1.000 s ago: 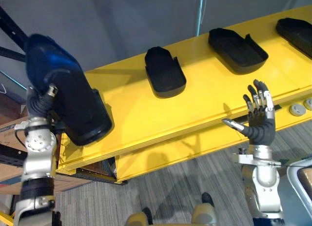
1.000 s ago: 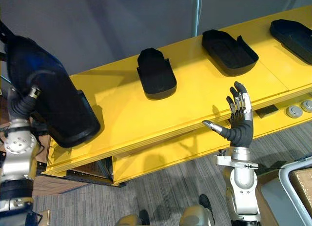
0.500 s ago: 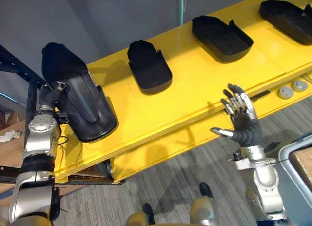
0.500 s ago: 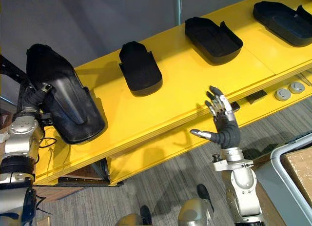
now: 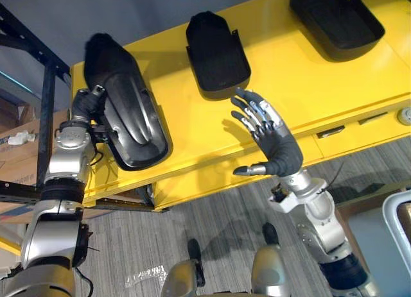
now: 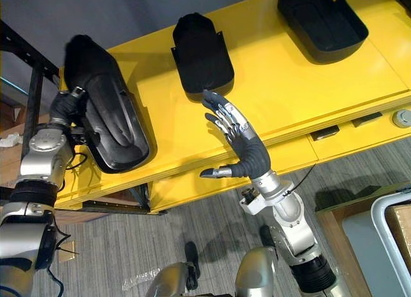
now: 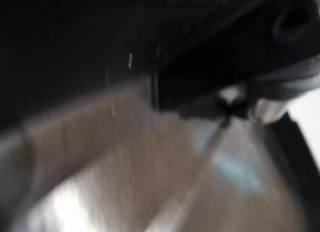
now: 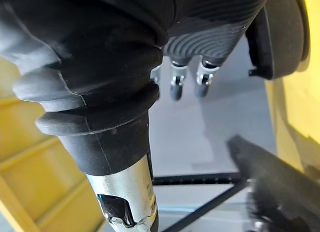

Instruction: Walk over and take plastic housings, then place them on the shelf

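A large black plastic housing [image 5: 128, 120] lies tilted at the left end of the yellow shelf [image 5: 302, 85], its lower end near the front edge. My left hand [image 5: 85, 103] grips the housing's left rim, fingers mostly hidden behind it. My right hand [image 5: 275, 149] is open with fingers spread, raised over the shelf's front edge, touching nothing. Three more black housings rest on the shelf: one [image 5: 217, 53] just beyond the right hand, two farther right.
A black rack frame [image 5: 46, 111] stands to the left of the shelf, with cardboard boxes [image 5: 19, 156] behind it. A round fitting [image 5: 406, 115] sits on the lower yellow ledge at the right. A grey bin [image 5: 398, 223] is at the lower right, over grey carpet.
The left hand has brought the large housing down from the air onto the shelf's left end. The right hand has swung left over the shelf's front. The camera has shifted.
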You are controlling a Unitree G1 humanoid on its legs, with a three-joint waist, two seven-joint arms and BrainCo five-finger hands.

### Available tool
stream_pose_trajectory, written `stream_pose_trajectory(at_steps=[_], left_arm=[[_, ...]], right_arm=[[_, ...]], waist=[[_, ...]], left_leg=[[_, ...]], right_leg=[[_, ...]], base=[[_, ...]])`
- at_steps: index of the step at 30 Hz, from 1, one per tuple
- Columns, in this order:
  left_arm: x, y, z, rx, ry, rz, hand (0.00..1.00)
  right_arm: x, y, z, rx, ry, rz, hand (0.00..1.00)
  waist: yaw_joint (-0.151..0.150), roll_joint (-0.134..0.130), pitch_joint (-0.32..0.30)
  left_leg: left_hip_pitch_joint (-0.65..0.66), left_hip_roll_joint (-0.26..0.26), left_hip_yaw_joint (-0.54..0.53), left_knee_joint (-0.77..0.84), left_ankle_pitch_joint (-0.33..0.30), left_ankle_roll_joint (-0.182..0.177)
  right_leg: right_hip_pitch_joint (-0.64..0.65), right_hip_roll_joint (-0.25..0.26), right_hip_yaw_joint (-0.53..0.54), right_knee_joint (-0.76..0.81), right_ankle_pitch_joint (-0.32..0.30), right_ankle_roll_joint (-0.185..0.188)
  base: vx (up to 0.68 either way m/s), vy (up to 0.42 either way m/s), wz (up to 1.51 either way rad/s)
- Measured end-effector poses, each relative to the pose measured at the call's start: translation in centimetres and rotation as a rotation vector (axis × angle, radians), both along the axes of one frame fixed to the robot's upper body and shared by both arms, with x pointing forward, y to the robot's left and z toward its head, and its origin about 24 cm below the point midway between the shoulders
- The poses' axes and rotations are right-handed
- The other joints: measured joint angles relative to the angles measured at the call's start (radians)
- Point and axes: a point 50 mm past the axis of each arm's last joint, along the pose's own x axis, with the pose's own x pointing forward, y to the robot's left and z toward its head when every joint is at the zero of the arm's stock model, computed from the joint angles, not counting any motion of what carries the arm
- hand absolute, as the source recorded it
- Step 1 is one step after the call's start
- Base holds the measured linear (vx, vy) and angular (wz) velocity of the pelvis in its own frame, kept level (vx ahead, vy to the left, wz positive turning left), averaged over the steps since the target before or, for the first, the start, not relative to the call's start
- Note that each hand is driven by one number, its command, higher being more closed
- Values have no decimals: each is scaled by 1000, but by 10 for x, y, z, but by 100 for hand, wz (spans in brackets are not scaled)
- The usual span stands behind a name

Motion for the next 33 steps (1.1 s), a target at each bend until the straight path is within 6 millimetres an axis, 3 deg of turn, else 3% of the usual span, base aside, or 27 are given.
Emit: stream_pose_trajectory(at_steps=[4, 5, 17, 25, 27, 29, 33], left_arm=[[2, 0, 1, 9, 43, 29, 100], [4, 0, 6, 9, 31, 43, 0], [5, 8, 25, 99, -40, 264, 0], [-1, 22, 44, 92, -153, 530, 0], [-3, 23, 55, 70, -222, 588, 0], [-4, 18, 80, 15, -394, 616, 0], [-14, -2, 122, -221, -753, 456, 0]], right_arm=[[1, 3, -2, -1, 28, 0, 0], [1, 3, -2, -4, 32, 0, 0], [-1, 4, -5, -1, 45, 5, 0], [-6, 5, -12, 15, 62, 7, 0], [-7, 4, -13, 31, 63, 2, 0], [-9, 3, -17, 55, 80, -9, 0], [-13, 4, -19, 108, 77, -14, 0]], waist=[[0, -3, 13], [1, -4, 27], [-9, -20, 53], [-16, -20, 53], [-17, -21, 53], [-19, -26, 56], [-32, -50, 57]], left_leg=[[-5, 0, 4, -17, 21, -2], [-6, 2, 5, -17, 22, -3], [-33, 10, 33, -24, 36, -8], [-31, 14, 34, -20, 36, -9], [-31, 15, 34, -18, 36, -9], [-23, 16, 37, -17, 35, -9], [15, 19, 49, -21, 30, -12]], right_leg=[[-24, 1, 1, 29, -9, -11], [-32, 3, 2, 42, -13, -13], [-104, 17, 36, 90, -14, -12], [-104, 22, 38, 94, -14, -12], [-104, 23, 39, 95, -14, -12], [-97, 24, 41, 95, -14, -12], [-65, 31, 55, 84, -11, -10]], base=[[-25, -13, 2], [-83, -32, 1], [-33, -13, -6], [0, 0, 0], [0, 0, 0], [-9, -5, -2], [4, -3, -14]])
